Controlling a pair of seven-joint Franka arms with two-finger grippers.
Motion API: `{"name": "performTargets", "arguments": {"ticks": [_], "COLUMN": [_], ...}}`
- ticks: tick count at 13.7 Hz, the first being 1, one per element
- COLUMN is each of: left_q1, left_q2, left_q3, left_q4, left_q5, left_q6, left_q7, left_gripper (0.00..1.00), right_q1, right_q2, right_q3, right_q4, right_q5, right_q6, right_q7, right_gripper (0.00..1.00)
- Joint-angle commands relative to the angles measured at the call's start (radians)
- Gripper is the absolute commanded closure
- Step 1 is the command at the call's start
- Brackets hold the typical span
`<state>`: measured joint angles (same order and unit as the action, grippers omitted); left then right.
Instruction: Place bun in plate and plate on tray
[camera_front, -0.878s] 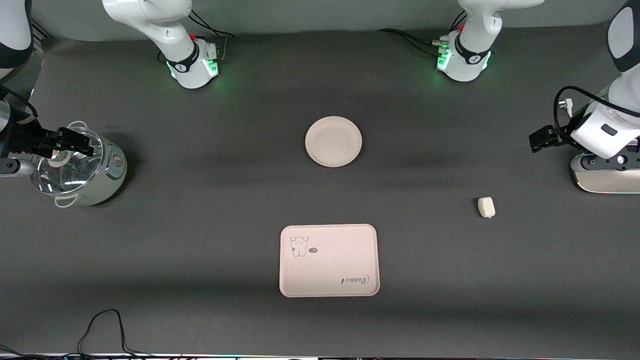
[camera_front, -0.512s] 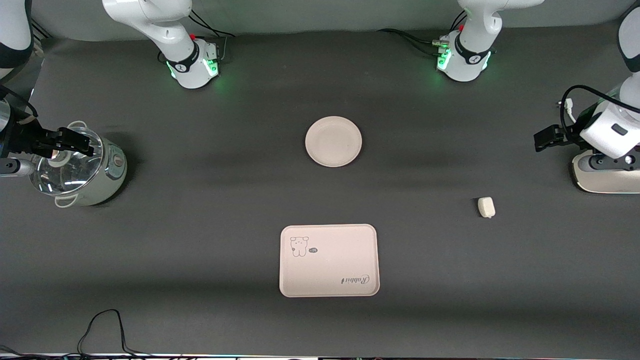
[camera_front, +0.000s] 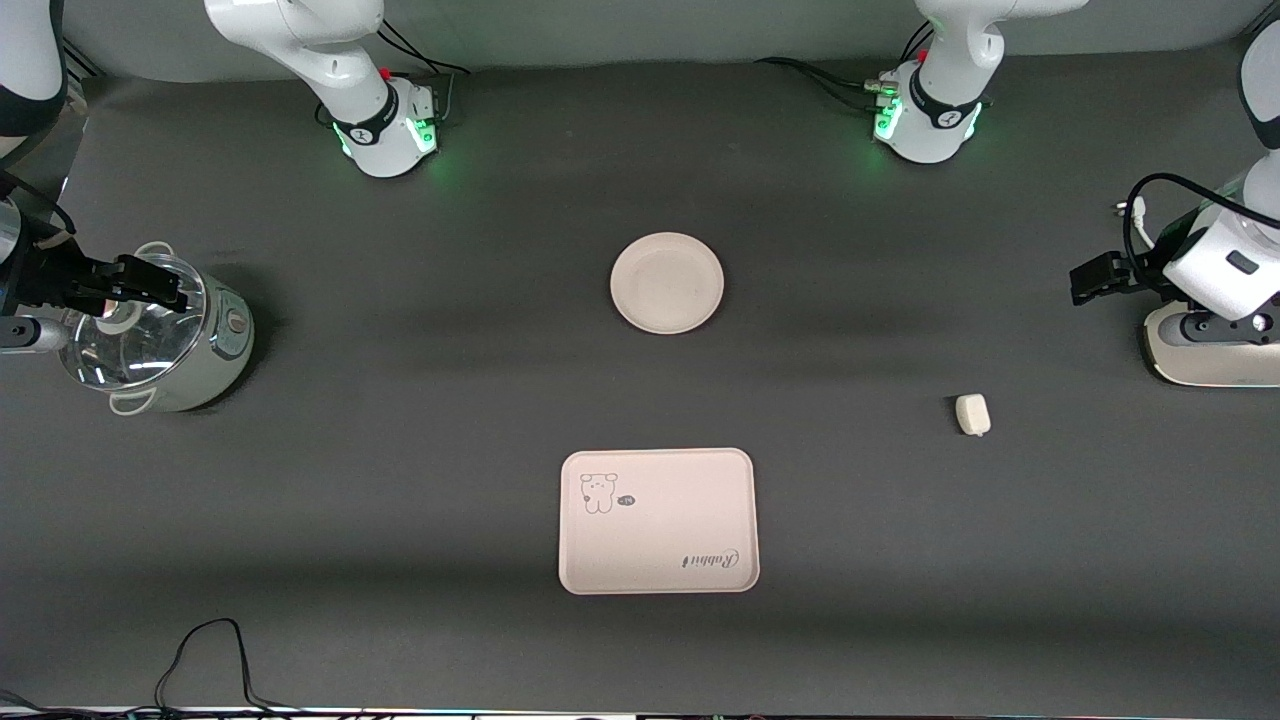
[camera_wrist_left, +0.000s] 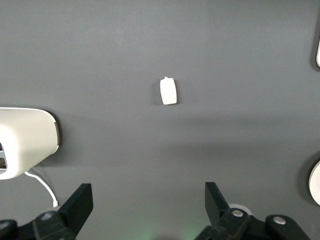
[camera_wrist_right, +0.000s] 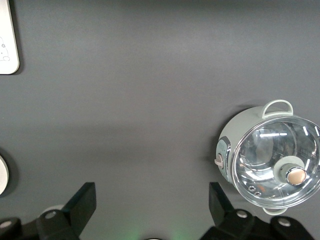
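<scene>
The left hand (camera_front: 1085, 282) is held up over the table (camera_front: 400, 400) at the left arm's end, beside a white appliance (camera_front: 1205, 350) that stands there. Its fingers (camera_wrist_left: 80, 202) are spread wide apart and nothing is grasped or touched by them. The bun (camera_front: 972, 413) is seen lying on the bare table near this hand, toward the middle of the table from it and nearer to the front camera; in the left wrist view the bun (camera_wrist_left: 168, 91) is shown well clear of the fingers.

The right hand (camera_front: 135, 280) is held over a lidded pot (camera_front: 150, 335) at the right arm's end of the table. Its fingers (camera_wrist_right: 82, 202) are likewise released, wide apart, with nothing held; in the right wrist view the pot (camera_wrist_right: 270, 157) with its glass lid is seen apart from them.

The plate (camera_front: 667, 282) is set on the table midway between the two arms, empty. The tray (camera_front: 657, 520) is laid nearer to the front camera than the plate, well apart from it, with a cartoon animal and script lettering printed on it. The bun is found toward the left arm's end from both.
</scene>
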<state>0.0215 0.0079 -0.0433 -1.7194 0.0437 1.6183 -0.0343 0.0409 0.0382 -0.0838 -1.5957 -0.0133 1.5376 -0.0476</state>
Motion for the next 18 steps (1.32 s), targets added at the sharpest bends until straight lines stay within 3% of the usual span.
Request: {"name": "performTargets", "arguments": {"ticks": [1, 7, 12, 18], "left_q1": [0.002, 0.001, 0.003, 0.005], "left_q2": [0.058, 0.136, 0.256, 0.27], "left_q3": [-0.001, -0.001, 0.0, 0.002], "left_q4": [0.099, 0.239, 0.412, 0.429], "left_q5": [-0.002, 0.011, 0.042, 0.044], "left_q6": [-0.023, -0.09, -0.167, -0.173], "left_q7": [0.016, 0.017, 0.094, 0.111], "left_gripper": [0.0, 0.0, 0.0, 0.0], "right_q1": [0.001, 0.001, 0.001, 0.001], "right_q2": [-0.017, -0.017, -0.017, -0.017], "right_q3": [-0.004, -0.004, -0.004, -0.004], "right_q4": [-0.012, -0.012, -0.013, -0.013], "right_q5": [0.01, 0.01, 0.01, 0.01], "right_q6": [-0.001, -0.001, -0.001, -0.001], "right_q7": [-0.021, -0.021, -0.021, -0.021], "right_gripper": [0.0, 0.0, 0.0, 0.0]}}
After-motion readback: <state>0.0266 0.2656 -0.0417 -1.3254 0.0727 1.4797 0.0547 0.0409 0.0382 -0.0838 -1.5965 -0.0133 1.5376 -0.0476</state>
